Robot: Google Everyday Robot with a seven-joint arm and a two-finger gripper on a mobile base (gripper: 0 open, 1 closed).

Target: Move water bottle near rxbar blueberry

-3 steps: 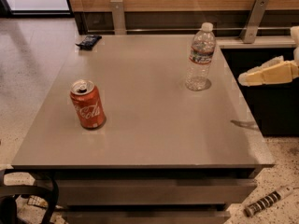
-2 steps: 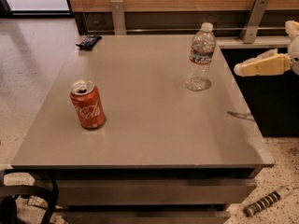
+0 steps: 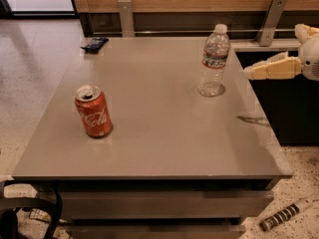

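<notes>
At the right edge of the view, just off the table's side, the cream-coloured gripper (image 3: 271,68) hangs beside the clear plastic water bottle (image 3: 213,61) with its white cap and red-and-white label, near it but apart. The gripper is open. The water bottle stands upright on the right rear part of the flat grey tabletop (image 3: 164,133). The small, flat, dark-wrapped rxbar blueberry (image 3: 94,44) lies at the far left corner, well apart from the bottle. A red Coca-Cola can (image 3: 93,111) stands upright at the front left.

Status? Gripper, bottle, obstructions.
Gripper right of grey table, not touching clear plastic water bottle. Bottle upright, far from dark-wrapped rxbar blueberry at back-left corner. Red Coca-Cola can front-left, off path.
</notes>
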